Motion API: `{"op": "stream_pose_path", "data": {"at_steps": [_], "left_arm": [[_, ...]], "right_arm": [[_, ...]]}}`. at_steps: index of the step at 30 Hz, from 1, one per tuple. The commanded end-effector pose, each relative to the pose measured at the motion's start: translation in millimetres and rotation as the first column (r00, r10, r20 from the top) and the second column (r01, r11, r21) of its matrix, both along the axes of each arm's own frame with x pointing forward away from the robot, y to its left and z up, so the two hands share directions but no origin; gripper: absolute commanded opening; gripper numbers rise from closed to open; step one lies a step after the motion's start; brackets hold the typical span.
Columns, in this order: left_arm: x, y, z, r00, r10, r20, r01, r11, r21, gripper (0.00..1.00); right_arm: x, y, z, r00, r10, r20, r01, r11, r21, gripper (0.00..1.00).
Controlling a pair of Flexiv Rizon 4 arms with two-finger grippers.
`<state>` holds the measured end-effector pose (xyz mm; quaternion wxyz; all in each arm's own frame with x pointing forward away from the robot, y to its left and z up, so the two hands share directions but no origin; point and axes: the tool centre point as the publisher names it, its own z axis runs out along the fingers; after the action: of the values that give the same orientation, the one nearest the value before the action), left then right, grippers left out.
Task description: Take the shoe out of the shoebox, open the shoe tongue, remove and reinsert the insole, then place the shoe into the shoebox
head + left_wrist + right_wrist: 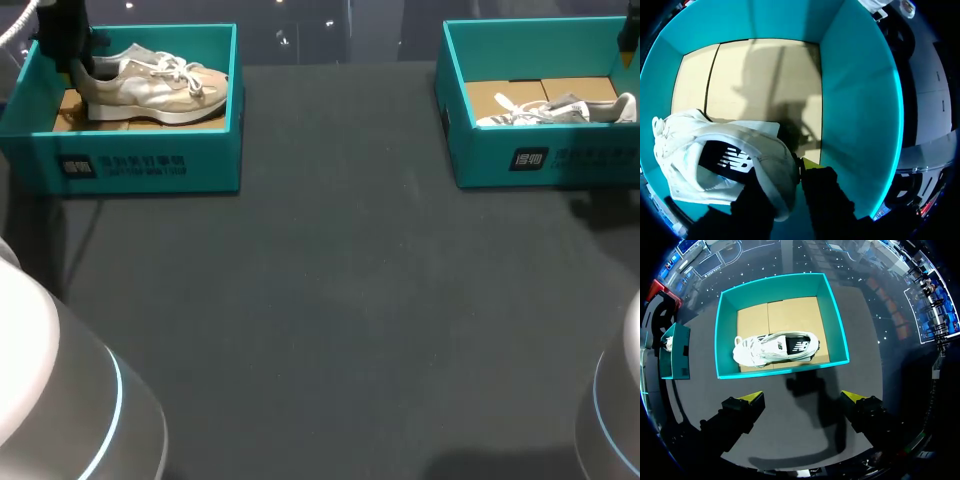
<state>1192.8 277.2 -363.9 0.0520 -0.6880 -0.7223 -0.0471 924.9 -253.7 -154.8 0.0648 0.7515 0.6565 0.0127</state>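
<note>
Closest to me, the pale rounded housings of my arms [60,400] fill the head view's near corners, each cut off by the edge. Beyond them lies the dark table [330,300].

My right gripper [802,397] hangs over that table just short of the right box [726,335], fingers spread wide with nothing between them. Only the yellow tips and dark finger bodies show. From the head view this arm is almost wholly out of sight, a dark sliver at the far right edge. Inside the right box [540,160] the white shoe [775,349] lies on the cardboard floor [790,315], laces toward one end and its dark insole showing. The box's front wall hides its sole from the head camera.

Further out, my left gripper [787,172] is down inside the left box [855,100], closed on the heel of the beige shoe [715,150]. One finger [810,162] shows its yellow tip outside the heel; the other is a dark shape by the shoe's opening, its tip hidden. From the head view the shoe [150,85] sits in the left box [150,165], toe pointing toward the table's middle, and the dark gripper [75,60] covers its heel.
</note>
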Motion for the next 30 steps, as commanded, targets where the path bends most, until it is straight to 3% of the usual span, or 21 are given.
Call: {"op": "stream_pose_path", "data": {"at_steps": [1,12,30], "left_arm": [[-0.5,0,2,1.0,-0.002,-0.001,0.002,1.0,-0.004,0.0],[-7.5,8,28,1.0,0.016,0.023,-0.016,1.0,-0.015,0.0],[-30.4,20,129,0.994,0.064,0.084,-0.062,0.998,-0.018,0.0]], "right_arm": [[-0.9,0,0,1.0,-0.001,0.001,0.001,1.0,0.0,1.0],[-0.9,0,0,1.0,-0.001,0.001,0.001,1.0,0.0,1.0],[-0.9,0,0,1.0,-0.001,0.001,0.001,1.0,0.0,1.0]]}}
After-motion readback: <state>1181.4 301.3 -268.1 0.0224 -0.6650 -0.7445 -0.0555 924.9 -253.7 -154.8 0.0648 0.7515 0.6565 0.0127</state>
